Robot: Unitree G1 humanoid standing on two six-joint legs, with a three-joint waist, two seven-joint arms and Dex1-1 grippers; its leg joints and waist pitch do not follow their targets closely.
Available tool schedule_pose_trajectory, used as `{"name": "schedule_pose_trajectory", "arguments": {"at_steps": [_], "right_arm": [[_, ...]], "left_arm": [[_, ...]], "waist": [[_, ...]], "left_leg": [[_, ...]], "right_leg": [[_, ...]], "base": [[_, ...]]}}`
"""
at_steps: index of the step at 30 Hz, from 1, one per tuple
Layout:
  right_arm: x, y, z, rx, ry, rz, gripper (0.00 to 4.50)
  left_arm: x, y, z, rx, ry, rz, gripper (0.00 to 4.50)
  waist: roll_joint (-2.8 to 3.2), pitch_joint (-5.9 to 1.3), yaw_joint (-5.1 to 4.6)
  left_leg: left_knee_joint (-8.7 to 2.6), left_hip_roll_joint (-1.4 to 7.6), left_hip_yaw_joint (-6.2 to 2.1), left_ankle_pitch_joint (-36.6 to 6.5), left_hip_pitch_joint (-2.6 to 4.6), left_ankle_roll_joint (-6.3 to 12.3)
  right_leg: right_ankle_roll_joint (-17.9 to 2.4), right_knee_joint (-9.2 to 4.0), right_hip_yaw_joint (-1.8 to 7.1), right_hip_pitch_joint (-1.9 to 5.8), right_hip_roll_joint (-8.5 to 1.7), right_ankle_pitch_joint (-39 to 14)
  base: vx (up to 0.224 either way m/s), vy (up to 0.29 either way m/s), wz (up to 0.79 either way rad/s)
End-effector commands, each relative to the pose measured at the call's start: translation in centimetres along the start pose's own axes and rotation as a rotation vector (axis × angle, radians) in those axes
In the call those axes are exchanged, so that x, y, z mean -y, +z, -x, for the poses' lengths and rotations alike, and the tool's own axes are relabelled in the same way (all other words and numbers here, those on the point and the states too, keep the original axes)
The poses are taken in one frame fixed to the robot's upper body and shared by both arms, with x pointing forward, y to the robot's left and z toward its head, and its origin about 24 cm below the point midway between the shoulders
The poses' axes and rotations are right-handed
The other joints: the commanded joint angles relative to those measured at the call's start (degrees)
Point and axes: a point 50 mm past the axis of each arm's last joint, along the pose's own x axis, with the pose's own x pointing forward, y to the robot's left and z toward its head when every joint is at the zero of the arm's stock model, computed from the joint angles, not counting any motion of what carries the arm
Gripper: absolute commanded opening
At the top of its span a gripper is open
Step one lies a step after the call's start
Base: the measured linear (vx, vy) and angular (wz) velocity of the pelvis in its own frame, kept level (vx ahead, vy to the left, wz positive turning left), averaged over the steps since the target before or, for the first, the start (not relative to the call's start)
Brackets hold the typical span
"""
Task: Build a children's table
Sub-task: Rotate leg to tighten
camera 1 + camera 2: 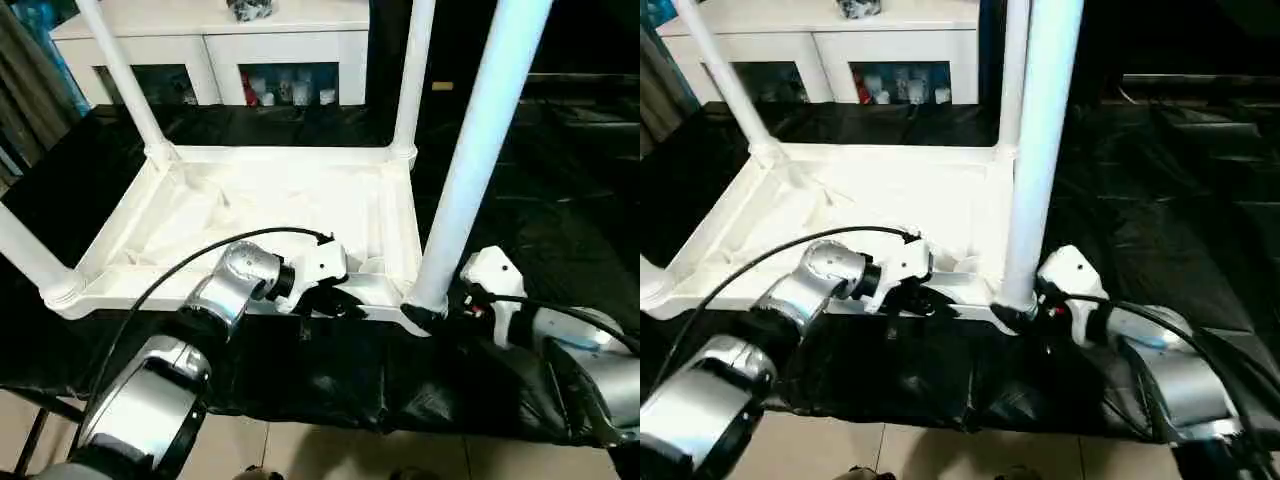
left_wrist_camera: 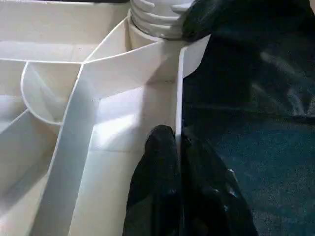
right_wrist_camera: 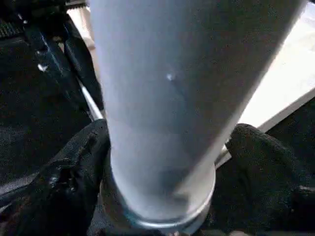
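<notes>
My right gripper (image 3: 162, 162) is clenched around the base of the near right leg (image 1: 480, 150), one black finger (image 3: 64, 177) on each side of the tube, just above the ribbed collar where it enters the corner socket. My left gripper (image 2: 178, 162) pinches the near rim of the table top (image 1: 260, 200): one finger sits inside the wall and the other outside, with the thin white edge between them. From the wrist view the fingers look pressed tight on that wall, though the outer one is dark against the dark cloth and I read it less surely.

The children's table lies upside down on the black cloth (image 1: 560, 220), ribbed underside facing up, directly ahead of both forearms. Its legs stand up from the corner sockets. A white cabinet (image 1: 210, 40) with glass doors stands behind it.
</notes>
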Motion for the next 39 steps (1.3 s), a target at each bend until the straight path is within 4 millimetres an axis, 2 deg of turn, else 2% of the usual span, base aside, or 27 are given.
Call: {"name": "schedule_pose_trajectory", "arguments": {"at_steps": [1,9,10,15,16,19,20,22,23,24,25,27,29,31,34,36,39], "right_arm": [[0.0,0.3,-0.3,0.017,0.024,0.007,3.73],[0.0,-0.1,-1.0,0.029,0.060,-0.026,3.19],[0.0,-0.2,-1.1,0.029,0.061,-0.028,2.96],[-0.1,-0.6,-1.6,0.034,0.063,-0.050,2.76],[-0.2,-1.0,-2.2,0.050,0.004,-0.084,2.76],[-0.5,-1.4,-3.4,0.070,-0.096,-0.133,2.73],[-0.7,-1.5,-4.0,0.081,-0.148,-0.161,2.73],[-1.1,-1.7,-5.0,0.094,-0.219,-0.206,2.72],[-1.1,-1.6,-5.3,0.096,-0.234,-0.211,2.72],[-1.5,-1.4,-6.7,0.109,-0.307,-0.242,2.72],[-1.9,-1.0,-8.0,0.123,-0.366,-0.269,2.72],[-2.1,-0.7,-8.6,0.130,-0.390,-0.277,2.72],[-2.5,-0.1,-9.7,0.131,-0.415,-0.257,2.72],[-2.8,0.4,-10.1,0.149,-0.407,-0.244,2.72],[-2.9,1.0,-10.2,0.201,-0.389,-0.221,2.72],[-2.2,1.3,-8.9,0.270,-0.353,-0.217,3.28],[-1.7,1.2,-7.7,0.289,-0.282,-0.192,3.48]], "left_arm": [[1.0,-2.3,-0.2,0.004,0.014,0.126,0.00],[1.0,-2.1,0.0,0.021,0.021,0.151,0.00],[1.0,-2.1,0.1,0.020,0.020,0.152,0.00],[0.9,-2.1,0.2,0.010,0.046,0.166,0.00],[0.6,-1.9,-0.1,0.007,0.085,0.174,0.00],[0.4,-1.5,-0.9,0.009,0.142,0.181,0.00],[0.2,-1.1,-1.4,0.015,0.178,0.184,0.00],[0.1,-0.6,-2.4,0.026,0.217,0.194,0.00],[0.0,-0.4,-2.6,0.027,0.227,0.196,0.00],[0.0,0.2,-3.7,0.028,0.256,0.210,0.00],[0.1,0.7,-4.8,0.027,0.274,0.220,0.00],[0.2,1.0,-5.3,0.031,0.281,0.224,0.00],[0.4,1.3,-6.0,0.034,0.274,0.228,0.00],[0.6,1.4,-6.2,0.029,0.266,0.224,0.00],[0.8,1.3,-6.3,0.032,0.247,0.218,0.00],[0.8,0.9,-5.5,0.048,0.221,0.196,0.00],[0.9,0.5,-4.8,0.061,0.188,0.178,0.00]], "waist": [[-2.56,-3.11,0.41],[-2.56,-3.20,0.33],[-2.55,-3.19,0.26],[-2.48,-3.13,0.12],[-2.69,-3.07,0.03],[-2.56,-2.88,-0.47],[-2.87,-2.85,-0.63],[-2.69,-2.70,-0.82],[-2.59,-2.74,-0.98],[-2.63,-2.61,-1.25],[-2.45,-2.49,-1.62],[-2.52,-2.59,-1.94],[-2.46,-2.74,-1.96],[-2.51,-2.91,-1.90],[-2.69,-2.93,-1.89],[-2.73,-2.95,-1.80],[-2.79,-3.05,-1.55]], "left_leg": [[-4.08,1.33,-0.81,-12.17,0.42,5.20],[-4.08,1.34,-0.76,-11.79,0.32,5.46],[-4.13,1.31,-0.76,-11.57,0.30,5.46],[-4.19,1.33,-0.72,-11.84,0.37,5.35],[-4.23,1.34,-0.70,-11.96,0.32,5.38],[-4.66,1.20,-0.95,-13.91,0.15,3.53],[-4.79,1.26,-0.97,-14.36,0.32,3.26],[-4.87,1.27,-0.93,-16.13,0.70,2.82],[-4.99,1.22,-1.02,-16.70,0.77,2.41],[-5.23,1.27,-1.06,-17.92,0.81,2.18],[-5.30,1.06,-1.08,-19.89,1.15,1.31],[-5.50,0.98,-1.39,-21.60,1.30,0.55],[-5.70,1.06,-1.44,-21.02,1.22,1.00],[-5.79,1.03,-1.34,-19.76,1.11,1.84],[-5.69,1.06,-1.13,-19.32,1.05,2.76],[-5.66,1.06,-1.11,-19.20,1.00,3.36],[-5.54,1.17,-1.03,-18.10,0.93,4.37]], "right_leg": [[-11.48,-5.19,1.48,2.45,-2.44,-19.29],[-11.72,-5.12,1.50,2.45,-2.47,-18.29],[-11.81,-5.09,1.46,2.45,-2.39,-17.97],[-11.97,-5.23,1.48,2.42,-2.40,-18.25],[-11.95,-5.24,1.50,2.40,-2.37,-18.28],[-10.62,-5.57,1.26,2.26,-2.41,-22.64],[-10.32,-5.72,1.30,2.18,-2.24,-22.50],[-10.28,-6.02,1.43,1.77,-2.29,-23.87],[-10.01,-6.10,1.46,1.87,-2.34,-24.30],[-9.77,-6.20,1.40,1.81,-2.19,-24.59],[-9.44,-6.52,1.39,1.34,-2.22,-26.82],[-8.22,-6.84,1.30,1.48,-2.27,-29.26],[-8.06,-6.88,1.31,1.76,-2.32,-27.42],[-8.44,-6.88,1.36,1.96,-2.32,-24.72],[-9.04,-6.89,1.45,1.95,-2.35,-23.55],[-8.83,-7.02,1.48,2.02,-2.45,-24.36],[-9.33,-6.86,1.53,2.20,-2.48,-22.63]], "base": [[0.000,0.000,0.00],[0.000,0.000,0.00],[0.000,0.000,0.00],[0.000,0.000,0.00],[0.000,0.000,0.00],[0.000,0.000,0.00],[0.000,0.000,0.00],[0.000,0.000,0.00],[0.000,0.000,0.00],[0.000,0.000,0.00],[0.000,0.000,0.00],[0.000,0.000,0.00],[0.000,0.000,0.00],[0.000,0.000,0.00],[0.000,0.000,0.00],[0.000,0.000,0.00],[0.000,0.000,0.00]]}}
